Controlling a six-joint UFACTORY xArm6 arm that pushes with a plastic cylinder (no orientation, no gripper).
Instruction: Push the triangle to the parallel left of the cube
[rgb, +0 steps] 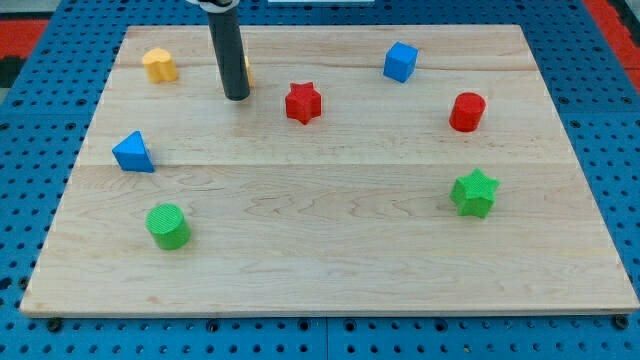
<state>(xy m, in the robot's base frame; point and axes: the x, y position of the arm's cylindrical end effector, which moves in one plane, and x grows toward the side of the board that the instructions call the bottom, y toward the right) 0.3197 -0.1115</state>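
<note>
Camera view shows you my tip (236, 97), no hand fitted, far from the blue triangle (132, 153); an off-centre push could spin it away from the blue cube (400, 61).

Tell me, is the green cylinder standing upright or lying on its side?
Upright: the green cylinder shows its round flat face on top, and its curved wall goes down to the board.

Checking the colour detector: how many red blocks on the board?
2. A red star sits near the view's top centre, just right of my tip. A red cylinder sits toward the view's right. The rod partly hides a yellowish block, not red.
</note>
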